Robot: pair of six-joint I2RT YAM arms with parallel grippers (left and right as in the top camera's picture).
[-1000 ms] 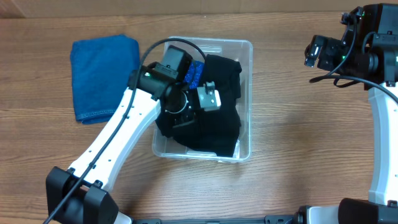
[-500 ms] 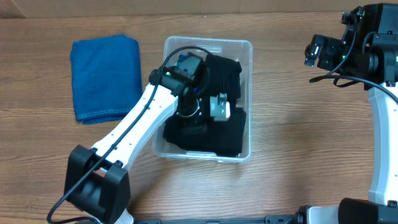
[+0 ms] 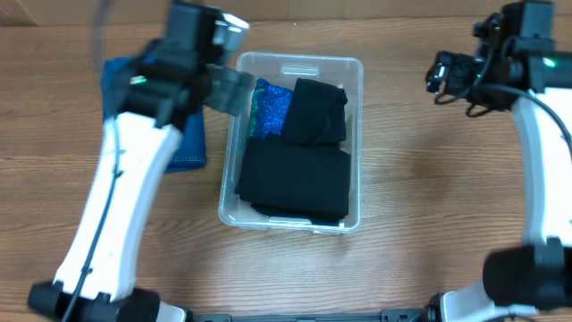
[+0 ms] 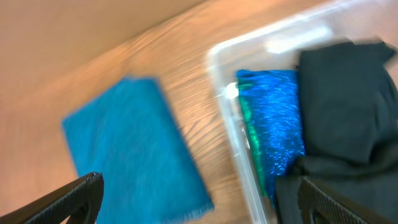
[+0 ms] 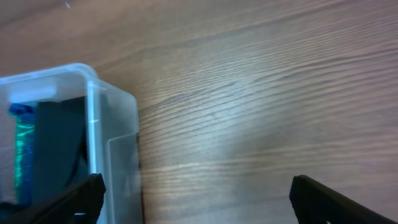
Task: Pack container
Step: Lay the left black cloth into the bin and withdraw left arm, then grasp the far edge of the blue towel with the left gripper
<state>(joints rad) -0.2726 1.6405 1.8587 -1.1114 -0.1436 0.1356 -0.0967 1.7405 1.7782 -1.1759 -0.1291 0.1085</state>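
Note:
The clear container (image 3: 356,134) stands mid-table, holding a folded black cloth (image 3: 295,183), a second black piece (image 3: 318,111) and a glittery blue item (image 3: 266,107). My left gripper (image 3: 225,89) hovers, blurred, over the container's left rim, open and holding nothing. The left wrist view has its open gripper (image 4: 199,200) spanning the blue towel (image 4: 130,149), the container rim (image 4: 231,124) and the glittery blue item (image 4: 271,121). My right gripper (image 3: 441,75) hangs open to the right of the container; the right wrist view shows that gripper (image 5: 199,194) above bare wood beside the container's corner (image 5: 93,84).
A folded blue towel (image 3: 186,134) lies left of the container, partly hidden under my left arm. Wooden tabletop (image 3: 429,197) surrounds the container on all sides.
My left gripper opened, left the black cloth in the container, and rose out toward the upper left. The right gripper shifted slightly.

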